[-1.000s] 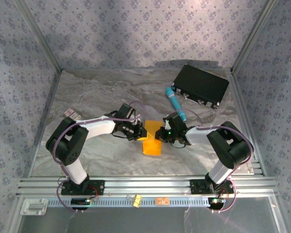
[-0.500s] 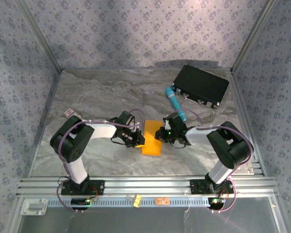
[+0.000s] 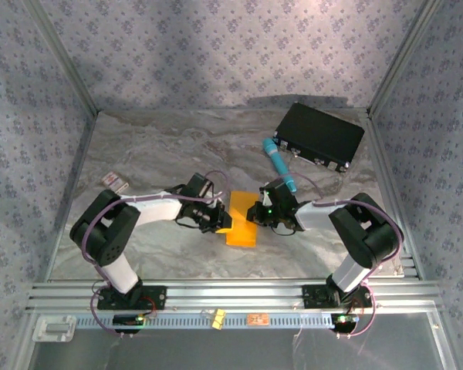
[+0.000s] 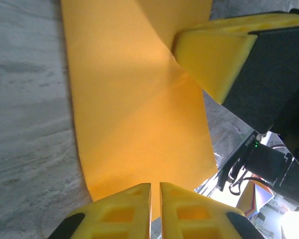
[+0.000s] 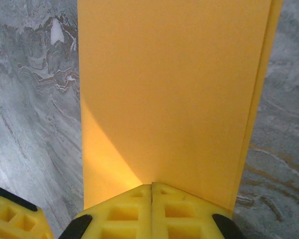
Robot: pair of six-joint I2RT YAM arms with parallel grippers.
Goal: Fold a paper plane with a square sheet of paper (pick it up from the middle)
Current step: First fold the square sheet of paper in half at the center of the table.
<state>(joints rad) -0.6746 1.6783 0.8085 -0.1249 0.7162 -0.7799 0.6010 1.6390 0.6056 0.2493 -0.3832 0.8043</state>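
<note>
The square sheet of paper (image 3: 241, 225) lies flat on the marble table, folded into a narrow orange-yellow rectangle; a paper plane is out of view. My left gripper (image 3: 222, 222) is at the sheet's left edge. Its jaws (image 4: 155, 188) are slightly open, with the tips over the paper (image 4: 134, 114) and nothing pinched between them. My right gripper (image 3: 255, 213) is shut and its tips (image 5: 152, 187) press down on the right edge of the paper (image 5: 169, 89). One of its yellow fingers (image 4: 209, 55) shows in the left wrist view, resting on the sheet.
A teal pen-like cylinder (image 3: 280, 164) lies just behind the right gripper. A black box (image 3: 319, 136) sits at the back right. A small white-and-red card (image 3: 114, 181) lies at the left. Patterned walls close three sides, and an aluminium rail (image 3: 231, 293) runs along the front.
A second ago a flap of the sheet stood raised at the left gripper. The sheet now lies flat, and the left gripper has shifted slightly back and down. The right gripper has stayed put.
</note>
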